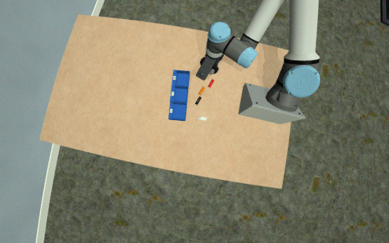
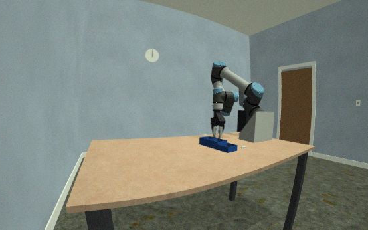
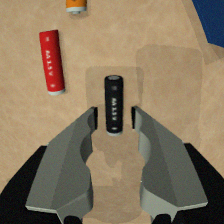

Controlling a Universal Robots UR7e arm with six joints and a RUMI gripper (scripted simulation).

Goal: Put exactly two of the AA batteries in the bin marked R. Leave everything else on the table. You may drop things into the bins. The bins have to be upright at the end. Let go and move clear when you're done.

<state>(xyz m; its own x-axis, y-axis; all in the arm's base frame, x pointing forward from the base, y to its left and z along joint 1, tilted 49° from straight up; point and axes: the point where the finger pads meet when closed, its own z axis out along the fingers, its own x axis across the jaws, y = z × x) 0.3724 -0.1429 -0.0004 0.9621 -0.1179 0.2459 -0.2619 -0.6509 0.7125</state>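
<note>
In the wrist view's centre, our jaws (image 2: 217, 137) stand partly open, holding nothing, one on each side of a black battery (image 3: 114, 106), with visible gaps; it lies on the table (image 1: 119, 88) (image 2: 153, 166) (image 3: 165, 75).

Table layout under my pincer (image 1: 213, 71) (image 2: 217, 136) (image 3: 114, 118)
Wrist view: near battery (image 3: 114, 105), twelve; side battery (image 3: 52, 62), ten; far battery (image 1: 201, 90) (image 3: 76, 5), eleven; bins (image 1: 180, 87) (image 2: 212, 143) (image 3: 212, 22), one o'clock.
</note>
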